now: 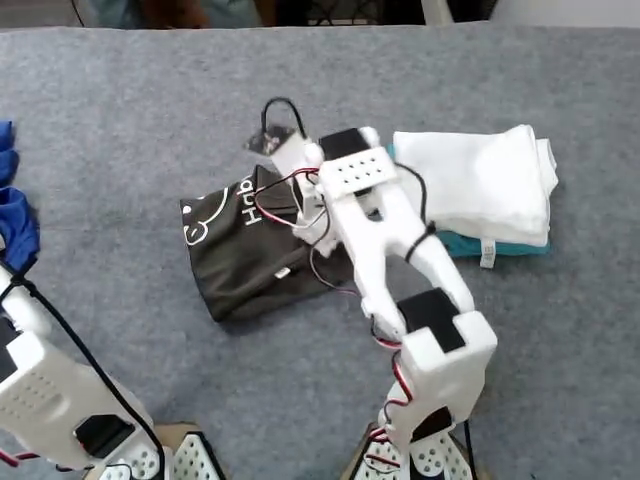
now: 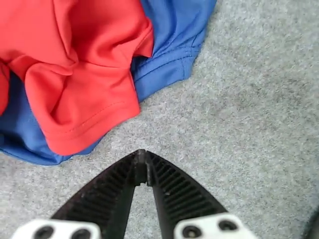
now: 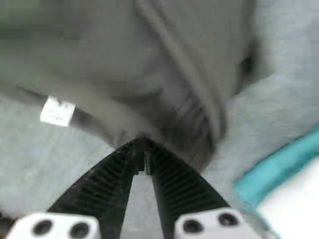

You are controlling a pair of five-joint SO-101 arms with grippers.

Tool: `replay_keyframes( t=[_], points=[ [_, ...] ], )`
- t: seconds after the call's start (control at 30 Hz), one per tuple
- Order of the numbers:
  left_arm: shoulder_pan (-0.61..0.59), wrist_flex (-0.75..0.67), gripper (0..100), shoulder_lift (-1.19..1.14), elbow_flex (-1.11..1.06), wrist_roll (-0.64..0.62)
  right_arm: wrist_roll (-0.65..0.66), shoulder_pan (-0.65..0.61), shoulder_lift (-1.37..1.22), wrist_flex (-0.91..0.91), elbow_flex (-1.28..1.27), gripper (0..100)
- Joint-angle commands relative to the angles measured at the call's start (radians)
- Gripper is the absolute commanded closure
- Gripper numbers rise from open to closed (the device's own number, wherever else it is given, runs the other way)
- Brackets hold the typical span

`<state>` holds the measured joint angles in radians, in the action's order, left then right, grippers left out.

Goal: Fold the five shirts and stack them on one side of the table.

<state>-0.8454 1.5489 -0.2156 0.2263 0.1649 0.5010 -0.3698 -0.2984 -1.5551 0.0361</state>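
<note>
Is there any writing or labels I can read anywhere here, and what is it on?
On the black shirt, white lettering and a round logo: partly under the right arm, no whole word readable.
On the black shirt, a small white tag: blurred, unreadable.
On the teal shirt, a white tag: too small to read.

Colours: black shirt (image 1: 240, 265), white shirt (image 1: 480, 180), teal shirt (image 1: 470, 243), red shirt (image 2: 75, 64), blue shirt (image 2: 169, 45), grey table (image 1: 120, 120).

Robotics lab or test rig, likely. Bench (image 1: 120, 100) covered in grey felt (image 2: 249, 124), which runs beneath and ahead of the fingers (image 2: 112, 189). White left arm (image 1: 50, 400) and right arm (image 1: 390, 230), with exposed wiring (image 1: 300, 185).
</note>
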Motion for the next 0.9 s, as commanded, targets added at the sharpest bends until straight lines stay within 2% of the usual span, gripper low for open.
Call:
replay_keyframes(
  t=[0.0,0.17,0.33,0.5,0.6,0.73,0.87],
  points=[
    [-0.008,-0.006,97,0.044,0.001,0.005,-0.006,-0.009,0.004,-0.098,0.035,97.7],
    [-0.005,-0.011,97,0.043,0.001,0.005,0.003,-0.002,0.051,-0.124,-0.068,97.7],
    [-0.008,-0.011,97,0.043,0.001,0.005,0.049,0.081,0.064,-0.038,-0.248,97.7],
    [-0.002,-0.012,97,0.043,-0.03,0.006,0.054,0.04,0.189,-0.123,-0.084,97.7],
    [-0.001,-0.012,97,0.043,-0.047,0.006,0.052,0.002,0.216,-0.097,0.07,97.7],
    [-0.002,-0.032,97,0.043,-0.048,0.006,0.049,0.002,0.116,0.02,0.108,97.7],
    [-0.008,-0.048,97,0.044,-0.044,0.006,-0.032,0.0,-0.027,-0.034,0.11,97.7]
  ],
)
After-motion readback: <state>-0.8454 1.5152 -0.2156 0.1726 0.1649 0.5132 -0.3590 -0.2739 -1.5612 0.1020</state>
